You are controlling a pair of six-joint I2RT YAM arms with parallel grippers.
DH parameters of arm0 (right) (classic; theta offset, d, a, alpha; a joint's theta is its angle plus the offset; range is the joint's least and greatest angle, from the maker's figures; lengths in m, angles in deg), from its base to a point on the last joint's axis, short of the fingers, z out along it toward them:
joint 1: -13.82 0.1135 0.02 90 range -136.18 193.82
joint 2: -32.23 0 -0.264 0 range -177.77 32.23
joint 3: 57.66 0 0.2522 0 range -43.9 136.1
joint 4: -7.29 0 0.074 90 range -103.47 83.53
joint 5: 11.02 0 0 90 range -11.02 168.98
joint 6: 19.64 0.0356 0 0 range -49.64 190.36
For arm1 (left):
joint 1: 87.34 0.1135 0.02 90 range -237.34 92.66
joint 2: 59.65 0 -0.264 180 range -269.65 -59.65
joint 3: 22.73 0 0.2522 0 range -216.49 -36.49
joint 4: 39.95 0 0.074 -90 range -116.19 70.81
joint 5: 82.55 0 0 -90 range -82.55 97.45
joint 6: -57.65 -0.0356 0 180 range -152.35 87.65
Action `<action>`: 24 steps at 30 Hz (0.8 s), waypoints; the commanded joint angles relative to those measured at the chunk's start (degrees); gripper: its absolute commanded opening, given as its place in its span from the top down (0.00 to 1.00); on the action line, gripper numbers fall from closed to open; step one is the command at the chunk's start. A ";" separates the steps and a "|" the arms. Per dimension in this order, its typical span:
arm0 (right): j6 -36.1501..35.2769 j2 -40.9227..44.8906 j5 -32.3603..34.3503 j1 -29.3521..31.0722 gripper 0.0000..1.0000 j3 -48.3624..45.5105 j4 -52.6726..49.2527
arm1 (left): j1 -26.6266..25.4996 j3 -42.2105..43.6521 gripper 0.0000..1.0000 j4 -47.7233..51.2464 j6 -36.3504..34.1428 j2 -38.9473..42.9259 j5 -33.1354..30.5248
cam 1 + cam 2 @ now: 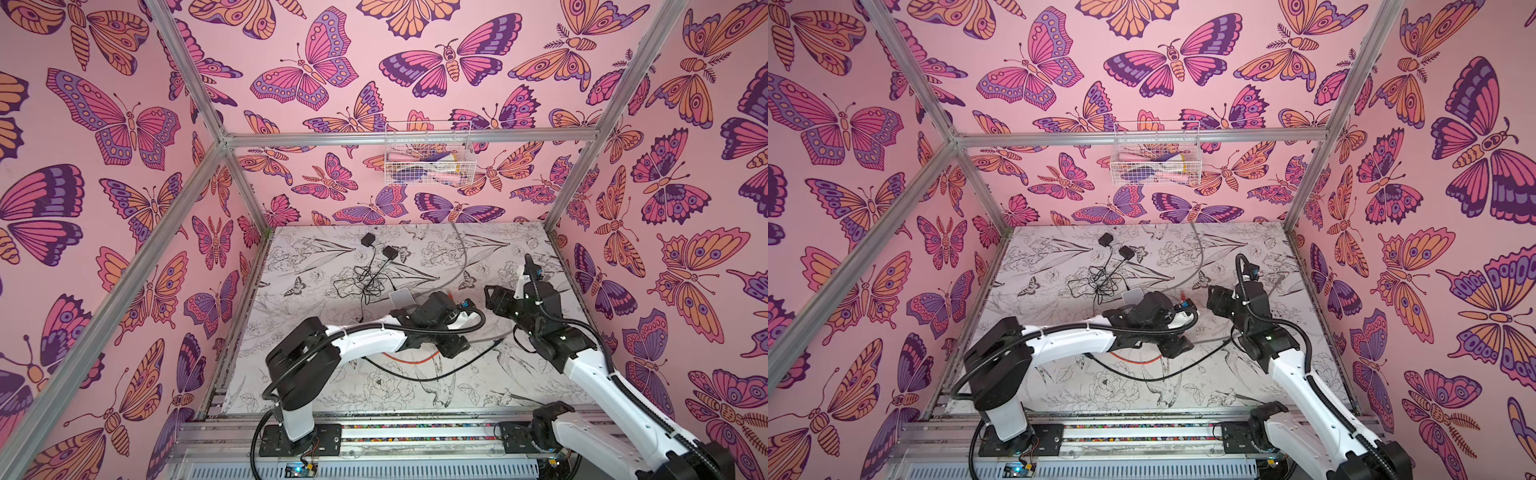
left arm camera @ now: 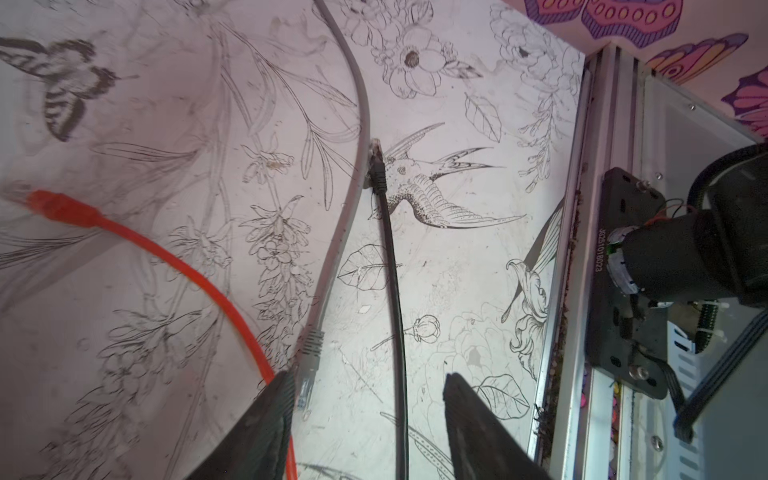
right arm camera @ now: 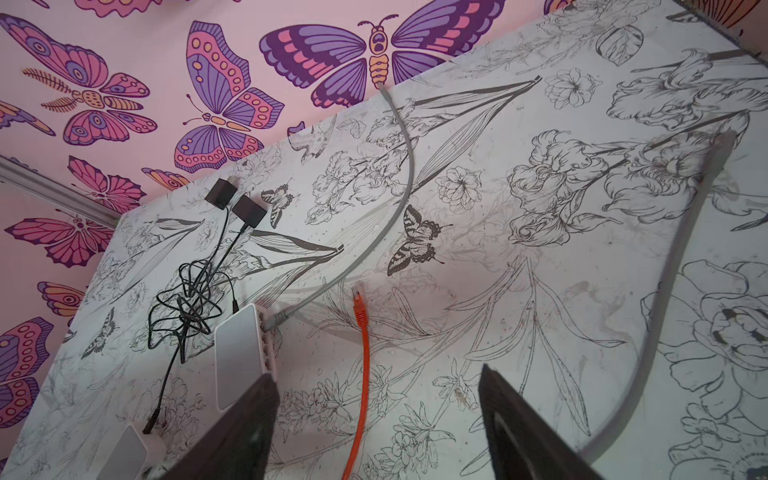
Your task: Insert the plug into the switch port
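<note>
Closing either set of jaws now would secure nothing: left jaws and right jaws both stand open and empty above the surface (image 3: pixel 540 332).

Switch (image 3: pixel 237 357): lies loose well to the left of the right jaws. Insertion force would likely slide it unless it is braced.

Cables: the black cable (image 2: pixel 395 291) runs under the gap of the left jaws, and the orange cable (image 3: pixel 365 374) under the gap of the right jaws. Gripping cable instead of plug leaves the tip uncontrolled.

Plugs: the grey plug (image 2: pixel 309 365) lies just beside a left finger, the black plug (image 2: pixel 376 166) ahead of the left jaws, and the orange plug (image 3: pixel 359 305) ahead of the right jaws. Which one the task means cannot be told, so a wrong pick is possible.

Ports (image 3: pixel 267 340): one holds a grey lead (image 3: pixel 278 318). A tilted plug would probably jam at a free port.
</note>
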 commanded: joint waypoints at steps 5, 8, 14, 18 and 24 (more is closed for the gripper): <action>-2.90 4.49 -1.95 0.30 0.23 -0.93 -2.21 | -0.47 -7.61 0.42 7.04 -4.49 -9.38 -0.99; -2.91 5.52 -2.47 0.26 0.23 -1.47 -2.12 | -0.45 -10.63 0.43 8.50 -5.26 -12.63 -1.78; -2.97 6.57 -3.56 0.26 0.23 -2.06 -1.78 | -0.48 -13.95 0.44 10.30 -6.49 -16.01 -3.13; -3.12 7.49 -3.81 0.30 0.24 -2.56 -1.54 | -0.53 -16.13 0.46 11.94 -7.24 -18.14 -4.50; -4.25 10.80 -1.77 0.30 0.24 -2.44 -3.52 | -1.19 -18.36 0.54 14.55 -8.63 -20.88 -7.42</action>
